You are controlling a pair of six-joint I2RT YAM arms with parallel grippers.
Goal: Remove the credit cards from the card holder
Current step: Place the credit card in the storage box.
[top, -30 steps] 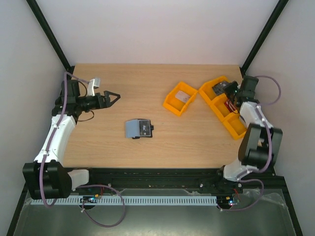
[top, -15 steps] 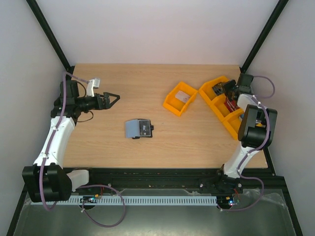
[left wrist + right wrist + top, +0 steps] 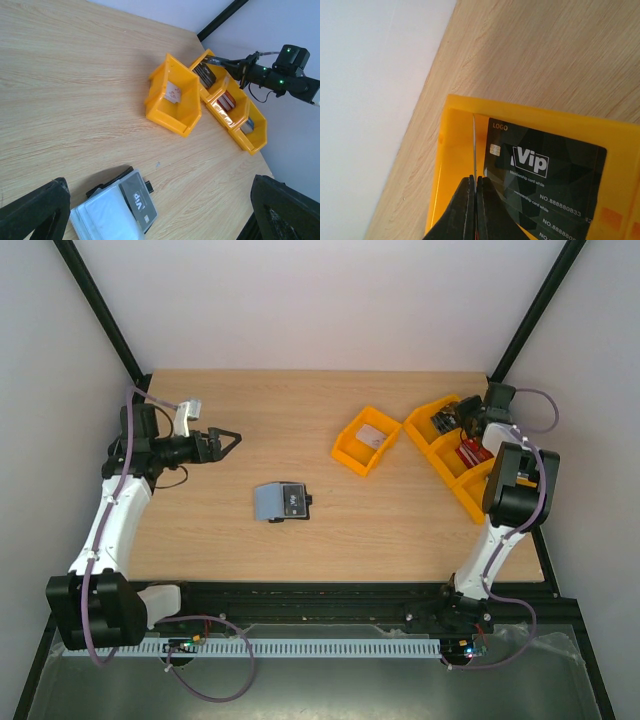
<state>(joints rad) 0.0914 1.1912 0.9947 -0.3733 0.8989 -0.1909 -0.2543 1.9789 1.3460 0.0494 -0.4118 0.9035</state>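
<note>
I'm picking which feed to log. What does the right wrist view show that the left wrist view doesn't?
Only right wrist: readable print on the black Vip cards, and the right gripper shut on an edge-on card. Only left wrist: the open card holder with a black card on it, the single orange tray, a red card. Both: the divided orange tray holding the black Vip cards.
</note>
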